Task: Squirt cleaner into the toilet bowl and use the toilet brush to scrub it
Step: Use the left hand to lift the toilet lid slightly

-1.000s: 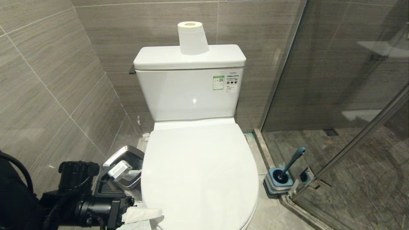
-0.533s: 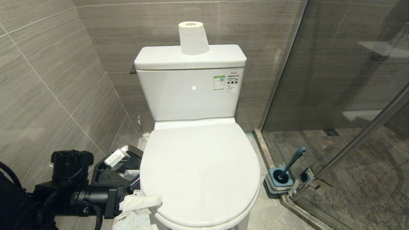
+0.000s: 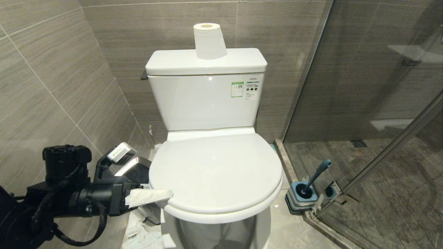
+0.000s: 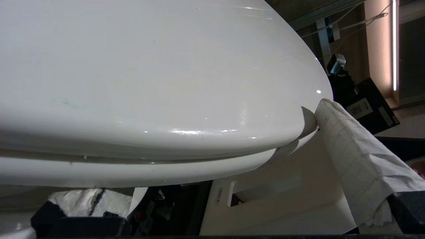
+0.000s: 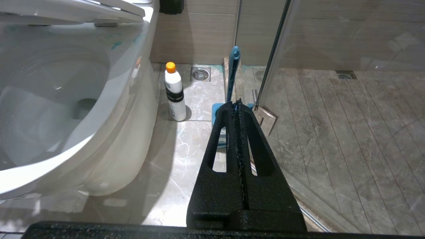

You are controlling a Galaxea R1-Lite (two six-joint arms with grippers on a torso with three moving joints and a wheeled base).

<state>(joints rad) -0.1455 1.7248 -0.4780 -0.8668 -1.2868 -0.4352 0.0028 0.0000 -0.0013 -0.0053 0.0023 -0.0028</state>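
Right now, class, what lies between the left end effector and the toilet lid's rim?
A folded white tissue, draped over one finger of the left end effector, touches the toilet lid at its rim; the left wrist view shows it clearest.

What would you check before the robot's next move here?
1. Lid fully up: not ok, only partly raised off the toilet bowl.
2. Left gripper open, finger wrapped in tissue at the lid's edge: ok.
3. Cleaner bottle upright on the floor beside the bowl: ok.
4. Toilet brush standing in its holder: ok.
5. Right gripper free, shut and empty: ok.
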